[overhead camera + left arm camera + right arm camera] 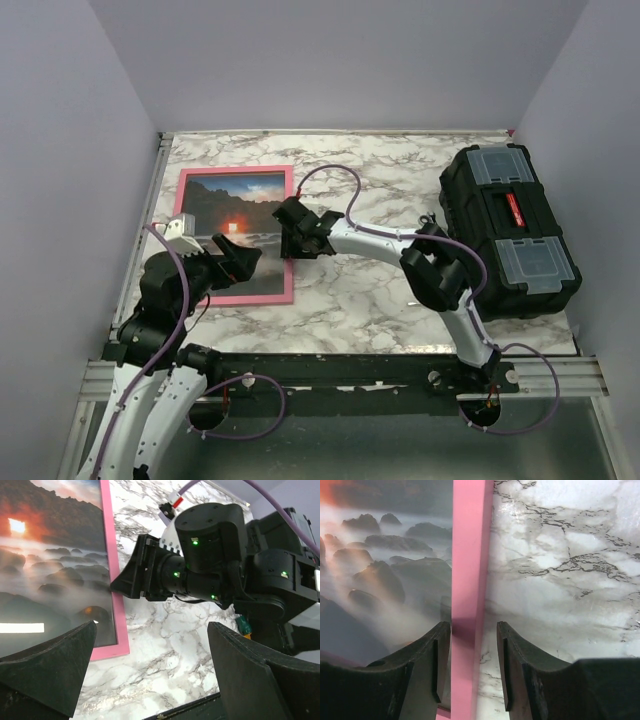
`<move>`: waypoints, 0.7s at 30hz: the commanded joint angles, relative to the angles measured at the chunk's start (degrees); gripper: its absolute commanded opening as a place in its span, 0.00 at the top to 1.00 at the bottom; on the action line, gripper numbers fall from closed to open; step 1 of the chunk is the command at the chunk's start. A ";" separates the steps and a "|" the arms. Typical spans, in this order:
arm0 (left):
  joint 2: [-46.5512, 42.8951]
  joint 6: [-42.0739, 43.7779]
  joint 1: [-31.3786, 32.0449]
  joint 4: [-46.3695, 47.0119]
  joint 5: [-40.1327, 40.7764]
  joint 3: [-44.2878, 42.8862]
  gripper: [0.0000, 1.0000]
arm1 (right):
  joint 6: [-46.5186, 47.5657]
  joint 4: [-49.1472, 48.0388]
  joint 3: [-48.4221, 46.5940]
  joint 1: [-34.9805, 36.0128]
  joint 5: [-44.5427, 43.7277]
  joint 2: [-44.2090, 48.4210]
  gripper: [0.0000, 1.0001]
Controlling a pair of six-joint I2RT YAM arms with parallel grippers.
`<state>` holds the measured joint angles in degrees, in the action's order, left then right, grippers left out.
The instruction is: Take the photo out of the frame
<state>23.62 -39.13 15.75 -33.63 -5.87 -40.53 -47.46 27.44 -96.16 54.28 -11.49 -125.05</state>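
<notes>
The left arm (160, 290) covers the near left corner of the frame (268, 297) in the top view, so that part of the rail and the lower left of the photo (225, 200) are hidden. The right fingers (420, 675) sit over a short stretch of the frame's right rail. The back of the frame faces down and cannot be seen. A bright white streak of glare lies across the photo in the left wrist view. Whether a pane covers the print cannot be told.

The photo shows dark rounded rocks in pale mist, an orange-red glow at mid-height and blue cloudy sky above. It lies face up inside the thin pink frame, flat on the left part of the marble tabletop (380, 180), well apart from the black toolbox (510, 230) on the right.

Its long axis runs from the near edge toward the far wall. The sky is at the far end and the rocks are toward the arms.

The right fingers stand partly apart, one on each side of the right rail, the left tip over the photo's edge. A sliver of marble shows between the rail and the other tip, so they do not pinch it. The left fingers (50, 670) are spread wide above the lower middle of the photo and hold nothing.
</notes>
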 commanded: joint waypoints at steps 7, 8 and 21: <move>4.81 7.81 -0.20 -3.08 -8.58 -4.31 0.03 | 1.04 2.01 -3.38 0.38 -1.89 -4.41 0.52; 5.34 8.01 -0.19 -3.26 -9.27 -4.55 0.04 | 1.26 1.55 -3.17 0.31 -1.63 -4.48 0.52; 13.93 9.16 9.46 -1.57 -7.46 0.53 0.12 | 2.66 9.94 -13.23 -0.87 1.07 -0.06 0.99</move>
<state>34.59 -31.03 17.34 -36.03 -17.19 -42.76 -45.82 32.36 -102.02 54.28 -11.92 -127.76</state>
